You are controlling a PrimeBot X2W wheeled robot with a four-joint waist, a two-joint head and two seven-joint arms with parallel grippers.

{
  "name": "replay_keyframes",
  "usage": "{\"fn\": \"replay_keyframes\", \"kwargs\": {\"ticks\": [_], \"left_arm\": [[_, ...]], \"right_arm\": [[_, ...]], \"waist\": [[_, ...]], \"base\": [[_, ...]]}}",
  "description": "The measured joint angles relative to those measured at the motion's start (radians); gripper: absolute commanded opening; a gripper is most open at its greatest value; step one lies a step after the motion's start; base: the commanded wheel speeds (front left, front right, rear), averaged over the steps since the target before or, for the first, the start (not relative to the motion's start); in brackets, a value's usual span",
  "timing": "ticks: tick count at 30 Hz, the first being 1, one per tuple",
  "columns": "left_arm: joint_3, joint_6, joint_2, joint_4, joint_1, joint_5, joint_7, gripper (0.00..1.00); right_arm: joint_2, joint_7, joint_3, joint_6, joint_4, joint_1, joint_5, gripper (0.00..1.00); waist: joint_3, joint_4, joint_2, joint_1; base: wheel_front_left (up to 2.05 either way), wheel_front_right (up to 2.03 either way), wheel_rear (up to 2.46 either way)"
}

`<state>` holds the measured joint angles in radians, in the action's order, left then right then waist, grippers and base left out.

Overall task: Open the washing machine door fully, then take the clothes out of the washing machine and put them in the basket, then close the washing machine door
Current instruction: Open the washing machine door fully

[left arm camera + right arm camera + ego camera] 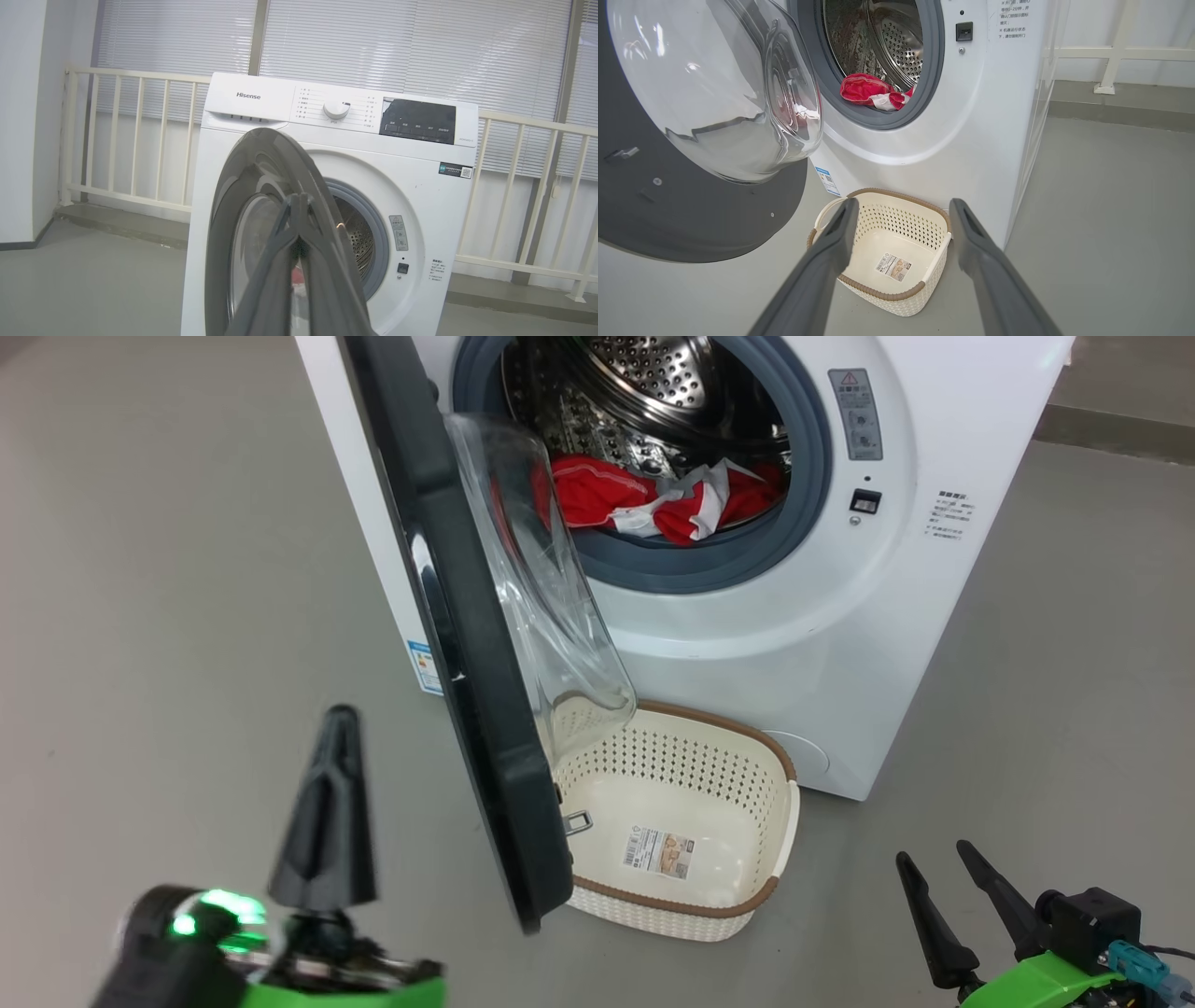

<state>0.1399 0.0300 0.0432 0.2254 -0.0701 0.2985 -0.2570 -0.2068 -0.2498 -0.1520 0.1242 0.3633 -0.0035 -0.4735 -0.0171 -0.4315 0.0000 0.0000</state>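
Observation:
The washing machine [794, 644] stands ahead. The washing machine door [467, 644] is swung out partway, edge-on to me, with its glass bowl facing the drum. The clothes [597, 490], red with white, lie at the drum's front lip. The basket [672, 765] sits on the floor against the machine, under the door. My left gripper [341, 714] is shut on nothing, left of the door's outer face and apart from it. My right gripper [934, 854] is open at the lower right. In the right wrist view the basket [896, 219] lies beyond the right gripper [903, 205].
Grey floor [168, 569] spreads left and right of the machine. In the left wrist view a white railing [135, 140] and window blinds run behind the machine, with a white wall [23, 116] at the left. A raised kerb [1120, 107] follows the railing.

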Motion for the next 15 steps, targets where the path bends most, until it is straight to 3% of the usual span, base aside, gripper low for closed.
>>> {"fn": "replay_keyframes", "kwargs": {"ticks": [8, 15], "left_arm": [[0.242, 0.004, 0.002, 0.059, 0.001, -0.004, 0.0, 0.0], [0.361, 0.003, 0.006, -0.102, 0.002, 0.08, 0.0, 0.0]], "right_arm": [[0.003, 0.0, -0.001, 0.0, 0.0, 0.0, 0.0, 1.0], [0.002, 0.0, -0.006, 0.0, -0.003, 0.0, 0.0, 1.0]], "waist": [[0.002, 0.017, 0.0, 0.0], [-0.011, 0.026, 0.0, -0.0001]], "base": [[0.0, 0.0, 0.0], [0.0, 0.0, 0.0]]}}
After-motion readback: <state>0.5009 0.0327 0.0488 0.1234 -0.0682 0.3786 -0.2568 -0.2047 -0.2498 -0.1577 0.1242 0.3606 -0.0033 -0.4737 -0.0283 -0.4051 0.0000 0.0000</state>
